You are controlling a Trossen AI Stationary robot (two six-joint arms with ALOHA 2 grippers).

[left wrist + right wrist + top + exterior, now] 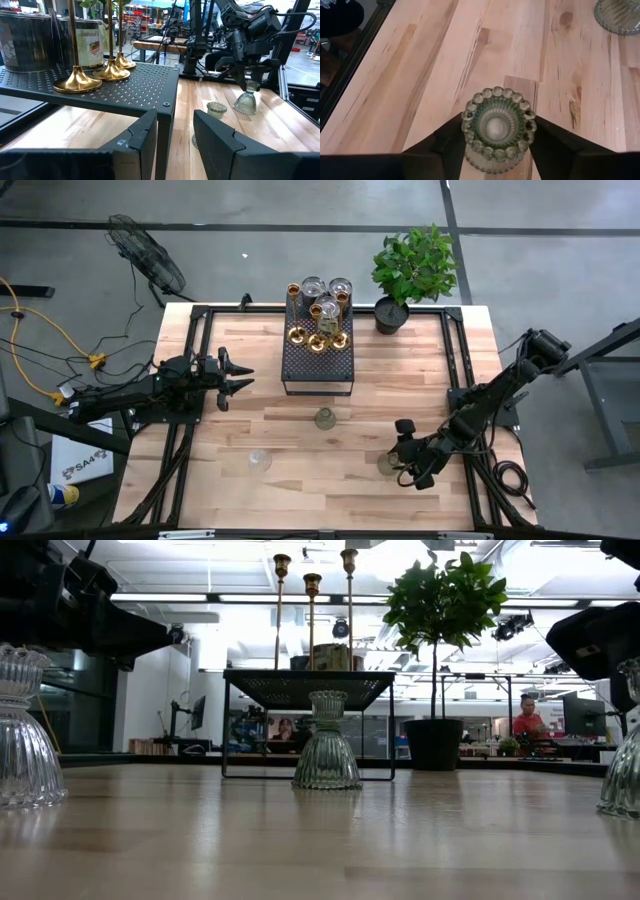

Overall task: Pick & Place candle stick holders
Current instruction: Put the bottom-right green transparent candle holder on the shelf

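The wooden tabletop [300, 480] fills the middle of the high view, with a dark arm at each side. Toward its far edge stands a black perforated metal box [318, 360], and just beside that, at the far right, a green plant in a black pot [410, 275].

On the box top stand some of the candle stick holders: three brass-gold ones with round bases and slender stems [318, 338]. Behind them are several dark, labelled jars [326, 288], crowded together at the far end.

Three clear glass holders stand on the bare wood in front of the box, well apart from one another. One [324, 418] is near the box's front edge, upright, ribbed and bell-shaped in the low view [326, 745]. A second [260, 460] stands nearer the front, toward the left. The third [388, 463] is at the front right, standing on the wood between the jaws of the right gripper [408, 460]. The right wrist view looks down on its beaded rim [498, 122], with a dark finger close on each side, flanking the rim; whether they press it I cannot tell.

The left gripper [232, 375] hangs just left of the box, jaws partly spread and holding nothing; in the left wrist view its fingers [220, 142] face the box's corner.
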